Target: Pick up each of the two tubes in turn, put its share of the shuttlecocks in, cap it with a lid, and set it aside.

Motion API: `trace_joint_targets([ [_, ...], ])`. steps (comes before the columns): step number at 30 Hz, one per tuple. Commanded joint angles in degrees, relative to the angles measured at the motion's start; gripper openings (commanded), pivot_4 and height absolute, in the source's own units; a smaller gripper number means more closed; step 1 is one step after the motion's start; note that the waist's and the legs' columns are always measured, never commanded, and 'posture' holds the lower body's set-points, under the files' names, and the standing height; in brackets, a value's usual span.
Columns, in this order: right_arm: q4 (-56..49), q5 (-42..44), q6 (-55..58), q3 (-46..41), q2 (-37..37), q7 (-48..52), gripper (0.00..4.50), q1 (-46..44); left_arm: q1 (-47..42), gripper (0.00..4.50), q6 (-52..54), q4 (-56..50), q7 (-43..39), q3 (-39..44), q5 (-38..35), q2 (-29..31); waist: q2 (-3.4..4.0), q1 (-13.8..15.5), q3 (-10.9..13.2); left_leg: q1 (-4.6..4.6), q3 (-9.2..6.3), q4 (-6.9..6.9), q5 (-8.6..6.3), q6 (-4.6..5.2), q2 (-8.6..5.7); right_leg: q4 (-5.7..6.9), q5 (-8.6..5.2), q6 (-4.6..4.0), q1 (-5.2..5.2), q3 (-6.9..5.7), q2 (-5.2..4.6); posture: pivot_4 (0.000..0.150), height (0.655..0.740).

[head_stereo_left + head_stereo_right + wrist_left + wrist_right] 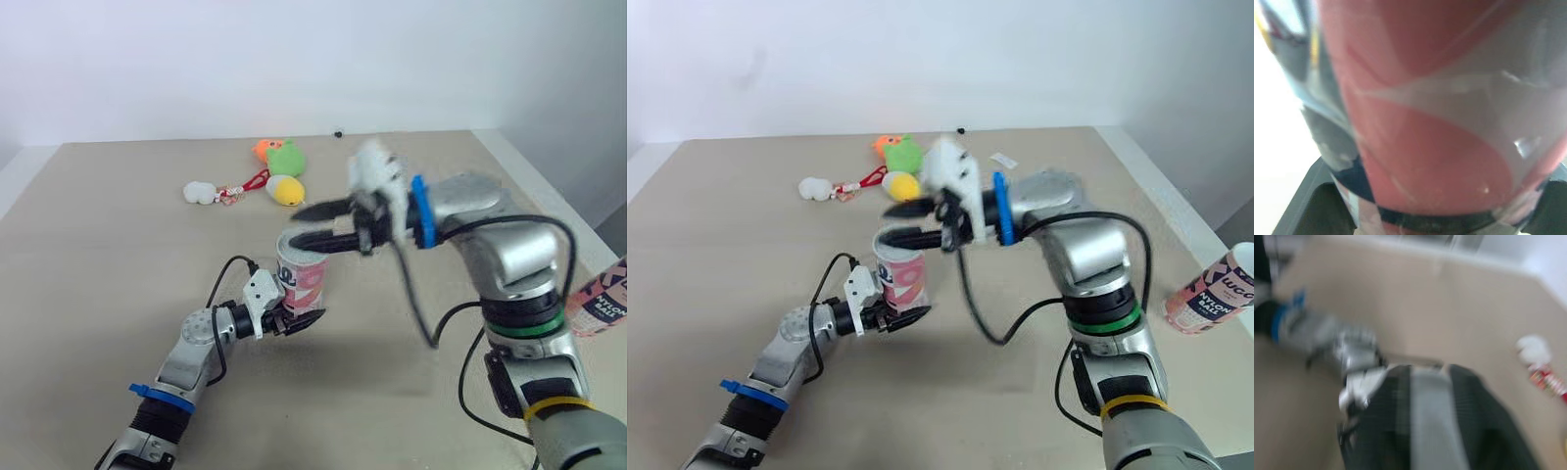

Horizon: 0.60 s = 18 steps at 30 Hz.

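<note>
The left gripper has its fingers clamped low on the upright pink tube. Just over the tube's mouth, the right gripper hovers with fingers parted. It looks like filling or capping, and the next move takes the right gripper off to the tube's right side.

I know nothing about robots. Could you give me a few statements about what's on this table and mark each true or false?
1. The left pincer grips a pink-and-white tube that stands upright. True.
2. The right pincer is down among the soft toys. False: it hovers at the top of the held tube.
3. A second tube sits far off to the robot's right, with neither pincer touching it. True.
4. The soft toys are stuffed inside the held tube. False: they lie on the table beyond it, on the far side.
</note>
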Motion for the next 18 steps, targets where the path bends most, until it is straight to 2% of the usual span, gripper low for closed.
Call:
trace_joint_targets([
  [1,-3.84,8.13,5.04,-7.16,-1.18,-2.77,3.52,0.04,1.84,4.50,3.33,0.27,-2.11,-0.40,-0.99,2.02,-0.01,-0.03,0.07,0.00,0.00,-0.01,-0.02,-0.01,0.00,-0.01,-0.01,0.00,-0.01,-0.02,-0.01,0.150,0.7400],
  [3,-5.92,10.29,6.06,-9.30,-2.67,-4.32,4.42,2.49,2.03,4.50,4.29,-1.01,-3.35,0.07,-1.51,3.86,-0.02,-0.09,0.16,0.00,0.02,-0.20,-0.02,-0.01,0.00,-0.03,-0.08,-0.05,-0.06,-0.08,-0.04,0.150,0.7400],
  [8,-14.73,9.69,2.42,-9.17,-7.35,-6.49,4.47,17.56,3.54,4.50,7.25,-5.13,-8.89,2.88,-4.25,12.40,-0.19,-0.37,0.29,0.10,-0.06,-0.60,-0.02,-0.01,0.03,0.01,-0.37,-0.18,-0.11,-0.25,0.10,0.150,0.7400],
  [11,-17.10,5.32,-4.33,-7.02,-9.29,-7.40,4.47,28.22,4.44,4.50,5.27,-4.64,-15.43,5.34,-6.19,19.60,0.01,-0.49,0.52,0.11,-0.05,-0.65,-0.06,0.07,0.11,0.24,-0.60,-0.25,-0.26,-0.18,0.35,0.150,0.7400],
  [14,-15.95,-0.65,-13.61,-3.25,-8.01,-9.80,4.47,37.12,3.03,4.50,6.63,-3.29,-19.79,7.58,-8.75,24.03,-0.15,-0.34,0.71,0.20,-0.14,-0.60,-0.06,0.09,0.16,0.38,-0.69,-0.18,-0.21,-0.21,0.89,0.150,0.7400],
  [17,-10.84,-6.95,-23.89,2.45,-3.37,-13.43,4.47,42.56,0.00,4.50,11.91,-5.08,-21.85,7.70,-11.94,25.14,-0.28,-0.30,1.01,0.19,-0.24,-0.51,-0.03,0.05,0.17,0.43,-0.75,-0.06,-0.17,-0.09,1.08,0.150,0.7400],
  [18,-8.73,-8.49,-26.57,3.81,-1.86,-14.37,4.47,43.23,-0.76,4.50,13.38,-6.00,-22.17,7.29,-12.54,24.95,-0.31,-0.30,1.17,0.17,-0.25,-0.40,-0.01,0.02,0.17,0.49,-0.89,0.21,-0.16,-0.08,1.10,0.150,0.7400],
])
